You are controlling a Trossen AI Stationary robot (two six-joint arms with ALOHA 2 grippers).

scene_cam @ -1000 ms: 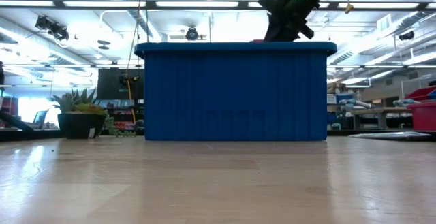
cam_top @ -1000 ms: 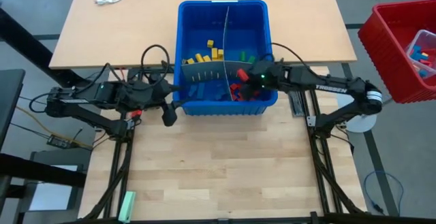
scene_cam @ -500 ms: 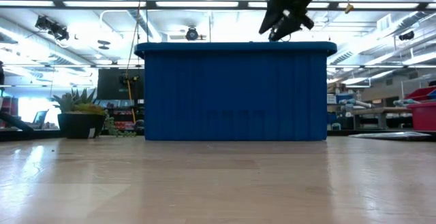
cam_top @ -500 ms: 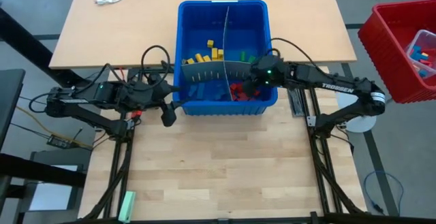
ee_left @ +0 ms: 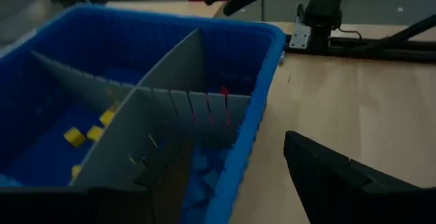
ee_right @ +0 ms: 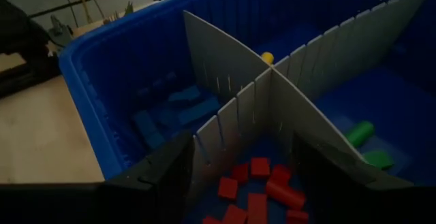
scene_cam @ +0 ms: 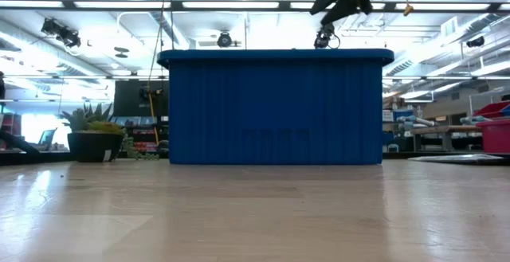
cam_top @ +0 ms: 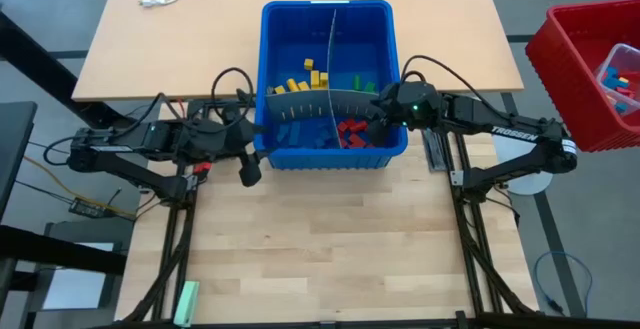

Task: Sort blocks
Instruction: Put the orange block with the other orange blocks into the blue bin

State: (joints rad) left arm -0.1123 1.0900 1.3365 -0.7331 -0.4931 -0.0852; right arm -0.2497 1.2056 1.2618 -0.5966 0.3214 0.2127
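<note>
Our right tool [cam_top: 378, 112] hangs wide and empty above the bin's [cam_top: 272, 39] red blocks [ee_right: 255, 190]; the left tool [cam_top: 250, 174] waits, spread, outside it above the counter [cam_top: 320, 249]. We judge them light, hard, slick: pinch 1 across its flat sides.

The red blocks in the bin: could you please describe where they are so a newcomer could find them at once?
Start at the blue bin straddling the two tabletops, split into four by grey dividers. The red blocks fill the quarter nearest the right gripper; neighbouring quarters hold blue, yellow and green ones.
</note>
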